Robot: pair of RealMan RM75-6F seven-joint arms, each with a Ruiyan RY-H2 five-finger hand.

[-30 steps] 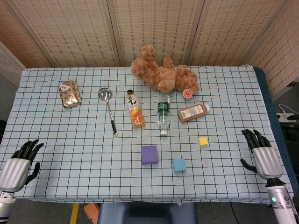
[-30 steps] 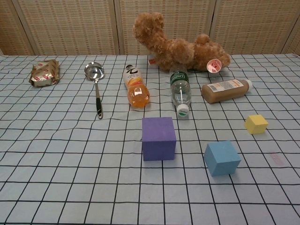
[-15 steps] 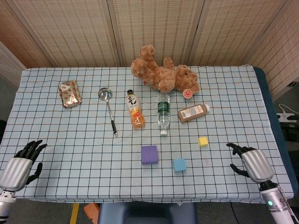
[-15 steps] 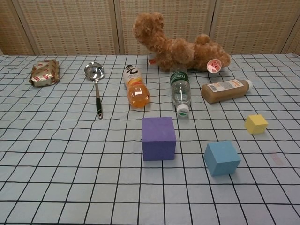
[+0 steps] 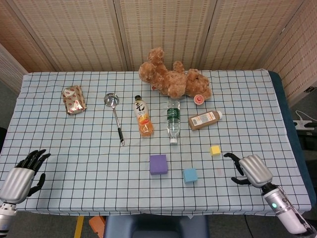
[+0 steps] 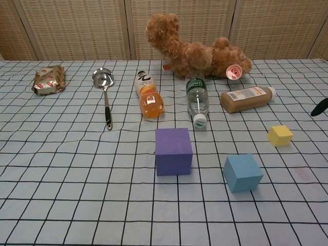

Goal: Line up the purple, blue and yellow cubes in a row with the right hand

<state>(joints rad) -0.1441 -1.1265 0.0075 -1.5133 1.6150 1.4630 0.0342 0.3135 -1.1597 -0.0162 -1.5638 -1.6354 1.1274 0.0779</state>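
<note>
The right hand [image 5: 252,169] holds nothing, its dark fingers [image 5: 234,157] spread and pointing toward the yellow cube [image 5: 215,149], near it but apart. The blue cube [image 5: 190,174] sits just left of that, then the purple cube [image 5: 158,164]; the 3 stand unaligned on the checked tablecloth [image 5: 74,148]. The left hand [image 5: 22,174] hovers with fingers apart at the near left edge.

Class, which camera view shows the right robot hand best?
The head view: the whole right robot hand shows there, empty, fingers apart, beside the small yellow foam cube. The chest view catches only a dark fingertip at its right edge.
</note>
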